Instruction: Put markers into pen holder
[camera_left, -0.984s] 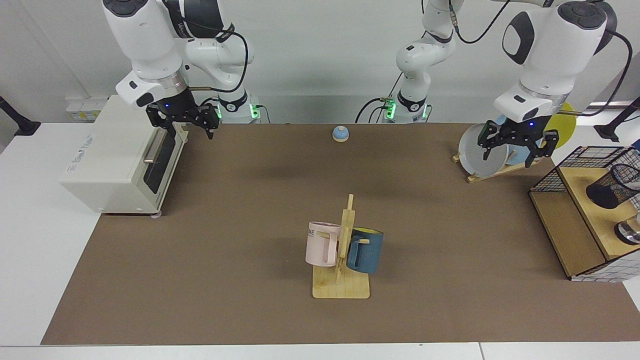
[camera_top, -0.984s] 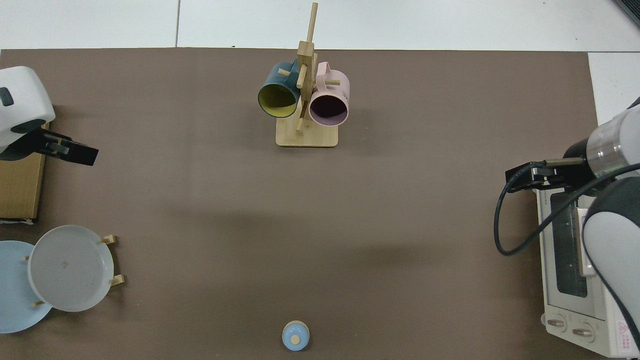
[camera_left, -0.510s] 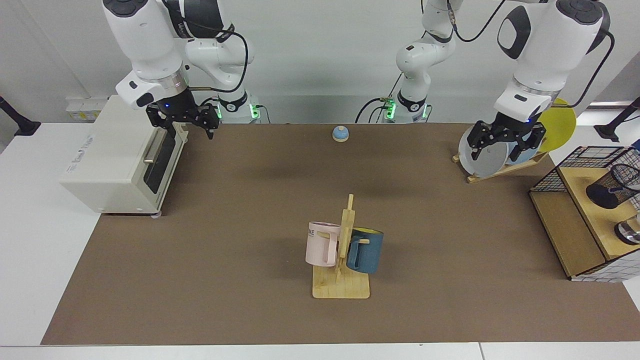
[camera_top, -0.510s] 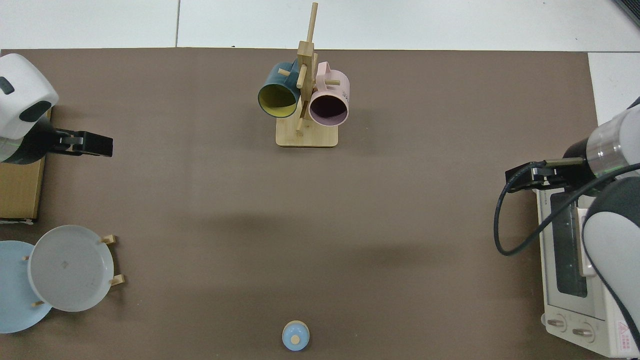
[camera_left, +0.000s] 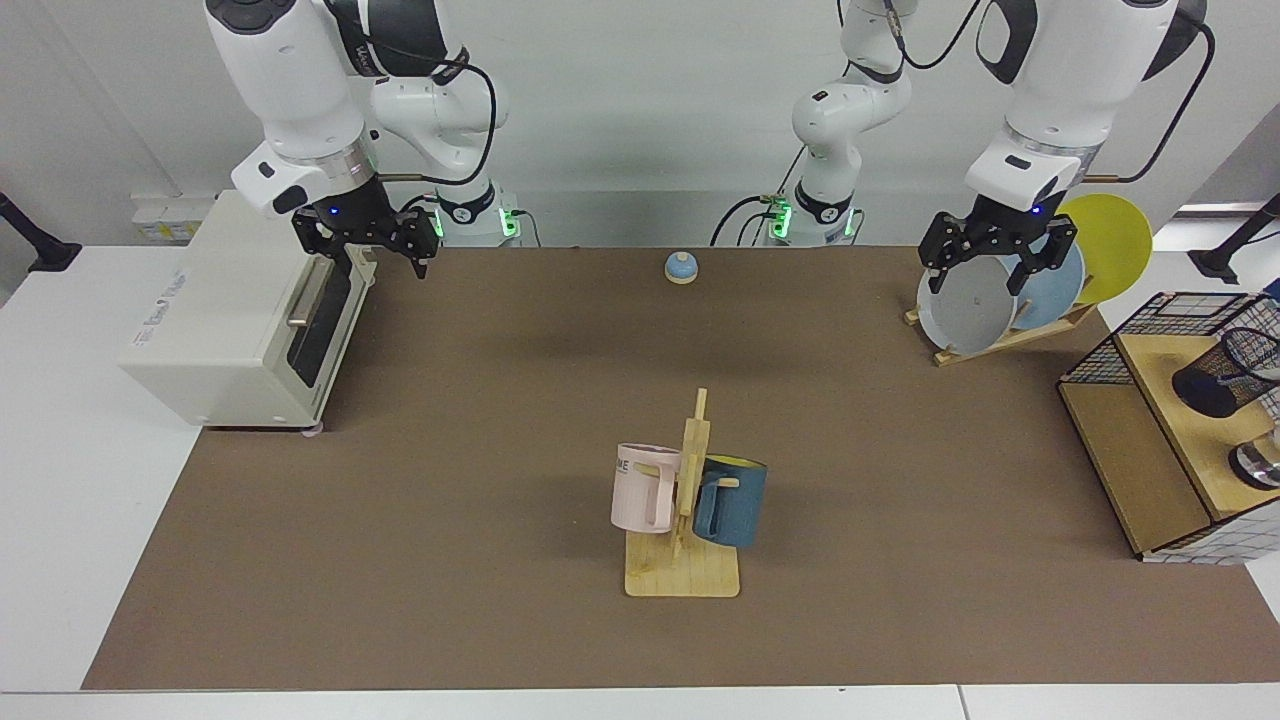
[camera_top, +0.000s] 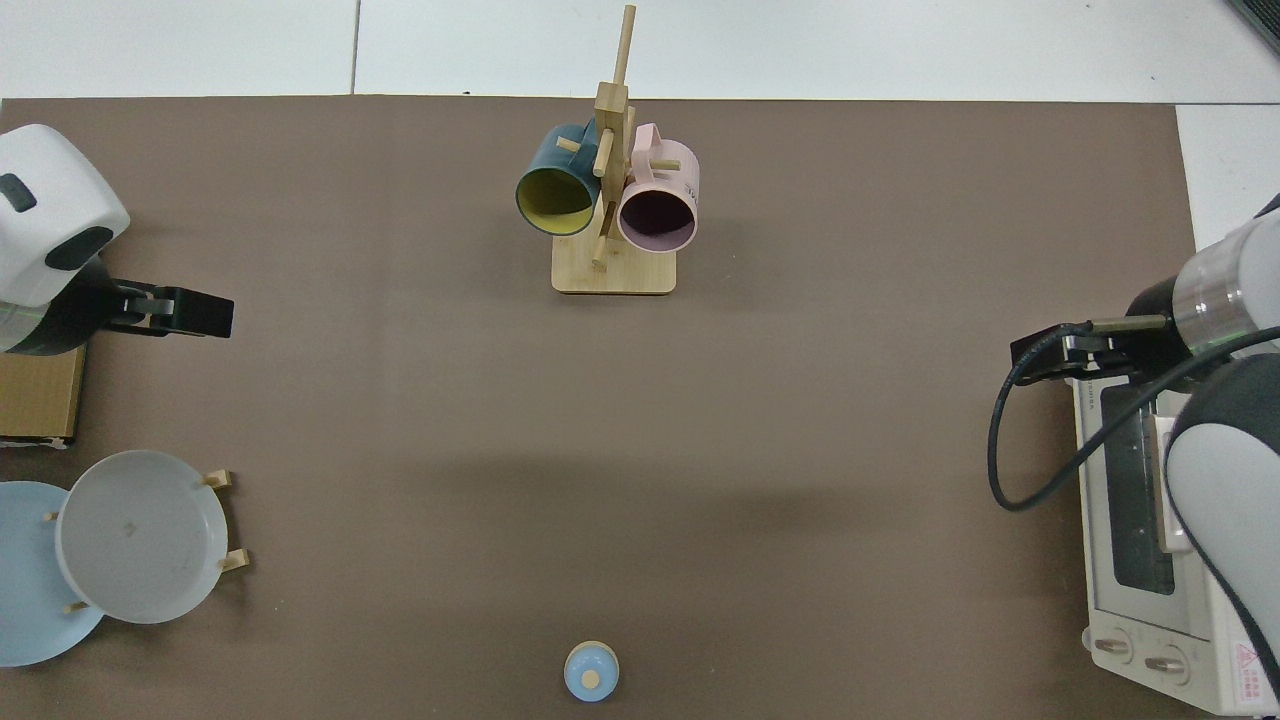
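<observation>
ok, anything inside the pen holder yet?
Nothing shows in the pen holder: it stands upright on the shelf, and what shows through the mesh looks empty. Its far end runs out of frame. No marker in view.

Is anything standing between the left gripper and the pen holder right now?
Partly. The left gripper, open and empty, hangs above the plates in the rack. The pen holder stands upright on a wooden shelf behind its wire-mesh side. No marker is visible. The right gripper waits by the toaster oven.
</observation>
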